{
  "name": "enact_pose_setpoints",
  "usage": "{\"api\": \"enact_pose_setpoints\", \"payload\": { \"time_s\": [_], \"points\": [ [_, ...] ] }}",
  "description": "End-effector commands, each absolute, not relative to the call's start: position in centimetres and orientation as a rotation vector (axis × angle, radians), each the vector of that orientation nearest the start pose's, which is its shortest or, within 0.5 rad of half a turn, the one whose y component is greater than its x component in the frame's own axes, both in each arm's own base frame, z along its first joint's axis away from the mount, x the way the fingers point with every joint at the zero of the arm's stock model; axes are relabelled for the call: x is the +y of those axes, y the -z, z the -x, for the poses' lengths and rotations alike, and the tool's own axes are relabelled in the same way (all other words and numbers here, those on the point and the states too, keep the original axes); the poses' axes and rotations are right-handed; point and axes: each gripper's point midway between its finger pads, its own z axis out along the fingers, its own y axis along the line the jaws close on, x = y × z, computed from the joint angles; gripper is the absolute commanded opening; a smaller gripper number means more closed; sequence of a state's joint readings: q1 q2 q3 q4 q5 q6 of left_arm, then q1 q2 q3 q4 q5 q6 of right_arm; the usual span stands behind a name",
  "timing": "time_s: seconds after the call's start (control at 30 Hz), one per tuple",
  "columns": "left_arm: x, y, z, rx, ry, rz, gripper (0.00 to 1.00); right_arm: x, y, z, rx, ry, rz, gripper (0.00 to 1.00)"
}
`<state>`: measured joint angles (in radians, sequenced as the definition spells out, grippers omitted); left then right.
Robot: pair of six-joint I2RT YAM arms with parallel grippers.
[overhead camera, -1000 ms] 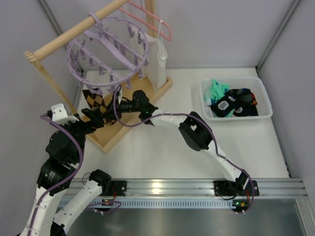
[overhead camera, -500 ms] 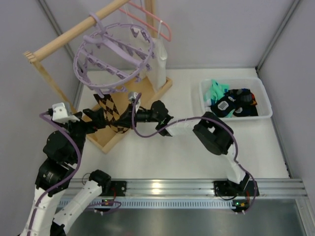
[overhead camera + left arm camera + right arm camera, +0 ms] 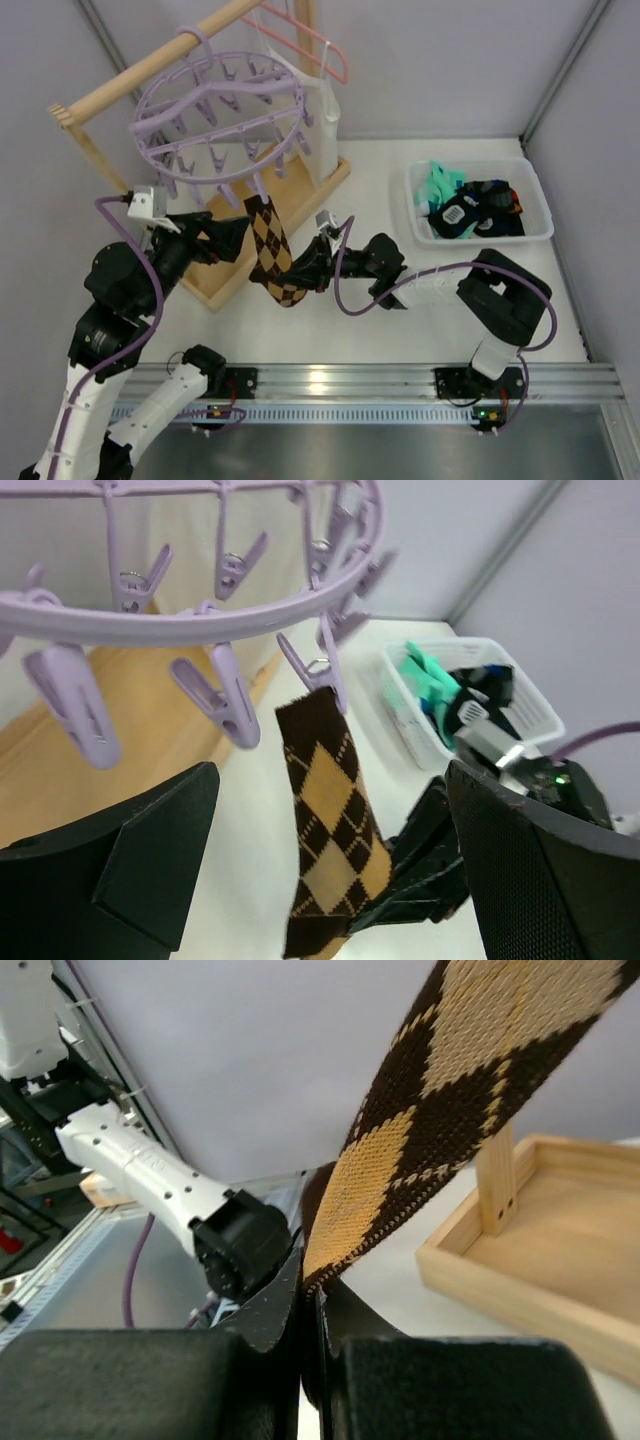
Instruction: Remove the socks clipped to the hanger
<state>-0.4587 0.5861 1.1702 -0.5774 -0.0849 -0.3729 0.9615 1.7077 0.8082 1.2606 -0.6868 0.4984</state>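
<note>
- A white surface [image 3: 330,310] sits between pale grey walls [image 3: 450,60], with one metal rail [image 3: 400,380] along its near edge.
- One wooden rail frame [image 3: 120,80] stands at the back left and carries one lavender hanger [image 3: 215,125].
- One brown checked sock [image 3: 270,250] hangs from a clip on the hanger's near rim.
- One white bin [image 3: 540,225] on the right holds mint-green and black socks [image 3: 465,205]; how many is unclear.
- Of the two hands, the left hand [image 3: 226,238] is spread wide beside the sock. The right hand [image 3: 302,276] pinches the sock's lower end.

A robotics lab cell (plain grey walls [image 3: 450,60], aluminium mounting rail [image 3: 400,381]).
</note>
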Motion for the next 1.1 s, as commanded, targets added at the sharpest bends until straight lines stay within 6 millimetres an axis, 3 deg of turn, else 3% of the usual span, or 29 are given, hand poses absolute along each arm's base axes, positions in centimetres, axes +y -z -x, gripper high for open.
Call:
{"api": "enact_pose_setpoints", "payload": {
  "time_s": [0.0,0.1,0.3,0.47,0.7,0.83,0.97,1.07],
  "points": [
    [-12.9,-43.4,-18.6,1.548,0.772,-0.110,0.98,41.6,-30.1,-11.9,0.867,-1.731,0.987,0.00],
    [-14.4,-43.8,-18.7,1.543,0.849,-0.151,0.98,41.0,-30.3,-10.8,0.857,-1.778,1.012,0.00],
    [-16.5,-44.6,-20.1,1.564,0.940,-0.150,0.98,40.5,-31.1,-11.1,0.873,-1.754,0.991,0.00],
    [-14.9,-44.7,-22.5,1.563,0.821,-0.049,0.95,40.3,-31.8,-11.1,0.866,-1.753,0.988,0.00],
    [-14.4,-42.0,-24.9,1.623,0.704,-0.021,0.95,40.2,-32.5,-11.1,0.851,-1.755,0.996,0.00],
    [-15.4,-41.6,-26.1,1.601,0.712,-0.057,0.95,40.2,-32.8,-11.0,0.847,-1.761,1.006,0.00],
    [-15.6,-41.3,-27.4,1.598,0.697,-0.036,0.88,40.1,-32.9,-10.9,0.839,-1.771,1.004,0.00],
    [-14.5,-40.7,-28.4,1.604,0.641,0.039,0.84,39.9,-33.3,-10.6,0.819,-1.782,1.005,0.00]
  ]
}}
